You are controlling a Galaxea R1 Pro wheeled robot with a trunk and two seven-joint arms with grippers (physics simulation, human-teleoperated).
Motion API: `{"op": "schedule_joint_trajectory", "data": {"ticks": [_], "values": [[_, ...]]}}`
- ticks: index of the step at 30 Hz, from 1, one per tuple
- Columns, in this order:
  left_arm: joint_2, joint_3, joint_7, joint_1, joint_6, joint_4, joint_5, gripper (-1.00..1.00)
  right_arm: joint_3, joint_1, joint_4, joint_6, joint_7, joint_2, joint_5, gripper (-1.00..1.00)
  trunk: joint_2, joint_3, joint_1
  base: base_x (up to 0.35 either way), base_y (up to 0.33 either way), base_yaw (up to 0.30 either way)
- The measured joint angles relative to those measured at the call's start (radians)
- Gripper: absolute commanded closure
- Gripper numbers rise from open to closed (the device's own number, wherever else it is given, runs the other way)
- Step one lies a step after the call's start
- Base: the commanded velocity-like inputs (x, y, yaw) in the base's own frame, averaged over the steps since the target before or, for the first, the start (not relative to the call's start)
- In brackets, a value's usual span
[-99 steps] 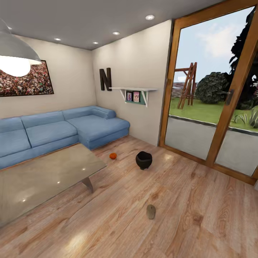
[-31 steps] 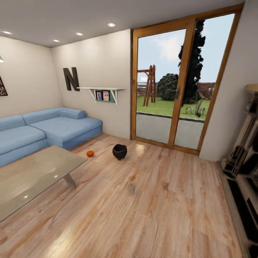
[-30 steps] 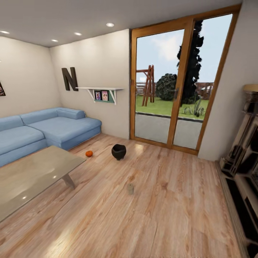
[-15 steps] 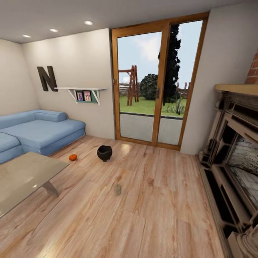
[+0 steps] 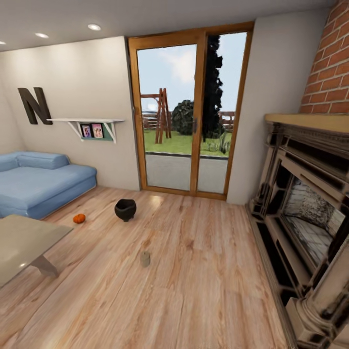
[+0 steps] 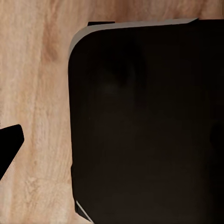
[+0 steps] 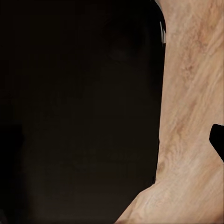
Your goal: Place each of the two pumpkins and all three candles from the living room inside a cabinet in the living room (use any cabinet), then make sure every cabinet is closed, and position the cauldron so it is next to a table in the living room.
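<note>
One small orange pumpkin (image 5: 79,218) lies on the wooden floor near the sofa. The black cauldron (image 5: 125,209) stands to its right, apart from the beige-grey table (image 5: 22,240) at the lower left. A stubby beige candle (image 5: 145,259) stands alone on the floor, nearer to me. The cabinet, the other pumpkin and the other candles are out of view. My left gripper (image 6: 112,144) hangs over the floor, one dark fingertip (image 6: 9,142) at the picture's edge. My right gripper (image 7: 112,140) likewise shows a single fingertip (image 7: 217,138). Both hold nothing.
A blue corner sofa (image 5: 39,186) fills the left. Glass patio doors (image 5: 186,116) stand at the back. A dark fireplace surround (image 5: 300,208) under a brick chimney lines the right. A dark body (image 6: 149,121) of the robot covers much of both wrist views.
The camera has swung to the right, so the whole picture has shifted left and the fireplace has come into view. The pumpkin, cauldron and candle keep their places on the floor.
</note>
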Motion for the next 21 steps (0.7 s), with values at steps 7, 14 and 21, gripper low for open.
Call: {"op": "schedule_joint_trajectory", "data": {"ticks": [7, 14, 21], "values": [[0.001, -0.001, 0.0, 0.001, 0.0, 0.004, 0.005, -1.0, 0.0, 0.0, -0.001, 0.0, 0.001, -0.003, 0.0, -1.0, 0.0, 0.0, 0.0, -0.126, 0.034, -0.27], [0.004, -0.001, 0.0, 0.002, -0.001, 0.01, 0.004, -1.0, 0.0, 0.0, -0.002, 0.0, 0.002, -0.003, 0.0, -1.0, 0.0, 0.0, 0.001, -0.304, 0.119, -0.272], [0.005, -0.001, 0.0, 0.002, -0.001, 0.011, 0.003, -1.0, 0.0, 0.0, -0.002, 0.0, 0.003, -0.003, 0.0, -1.0, 0.0, 0.0, 0.0, -0.213, 0.112, -0.272]]}}
